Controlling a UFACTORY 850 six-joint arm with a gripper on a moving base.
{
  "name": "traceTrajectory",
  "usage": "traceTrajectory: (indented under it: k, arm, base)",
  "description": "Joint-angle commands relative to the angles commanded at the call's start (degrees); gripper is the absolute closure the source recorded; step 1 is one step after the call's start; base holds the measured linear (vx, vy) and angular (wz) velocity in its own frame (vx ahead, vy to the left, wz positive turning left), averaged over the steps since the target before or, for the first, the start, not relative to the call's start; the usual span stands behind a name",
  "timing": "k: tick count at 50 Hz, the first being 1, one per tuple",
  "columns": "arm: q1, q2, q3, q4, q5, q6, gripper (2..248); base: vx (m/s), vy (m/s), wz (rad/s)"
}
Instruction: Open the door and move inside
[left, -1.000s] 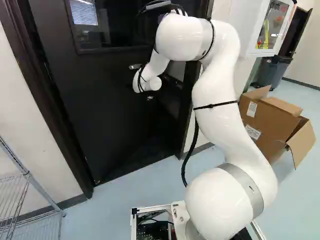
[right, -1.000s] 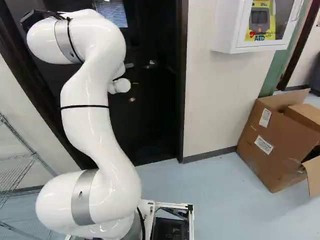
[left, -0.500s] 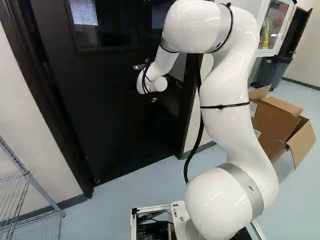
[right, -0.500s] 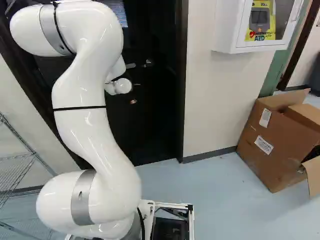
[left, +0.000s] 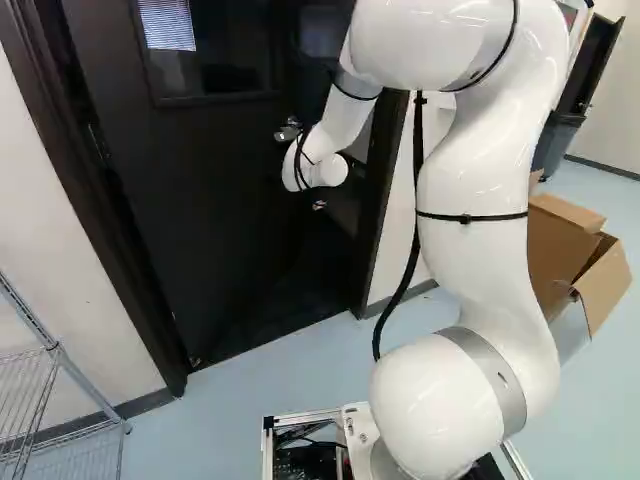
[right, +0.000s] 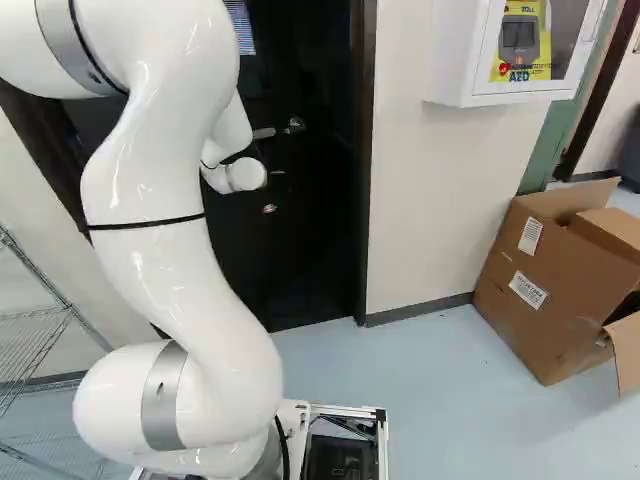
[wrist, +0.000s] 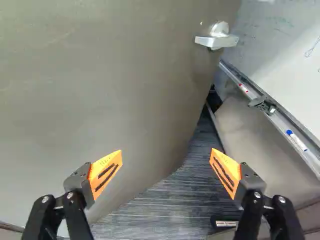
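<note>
Gripper (wrist: 166, 152): fingers set wide apart, nothing held between them. Door (left: 210, 230): stands ahead of the base, behind the arm's (left: 470, 270) wrist end; its metal handle (left: 288, 132) is just beside that end in the left base view. Wrist view: a broad panel (wrist: 100, 75) lies ahead, bearing a metal fitting (wrist: 217, 40) near its edge; beyond that edge, a whiteboard (wrist: 285, 55) with markers on its tray (wrist: 275, 119). Cardboard box (right: 545, 290): on floor, right base view, right side.

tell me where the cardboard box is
The cardboard box sits on the floor at the right of the right base view, below the white wall cabinet.
</note>
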Motion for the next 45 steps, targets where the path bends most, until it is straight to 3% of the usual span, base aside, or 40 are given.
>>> traceTrajectory:
  k: [16, 45]
  arm:
    - [-1.2, 4.2, 5.1, 0.4, 0.0, 0.0, 3]
    - [-3.6, 12.0, 14.1, 5.8, 0.0, 0.0, 3]
  base:
    - [0.0, 0.0, 0.0]
    - [0.0, 0.0, 0.0]
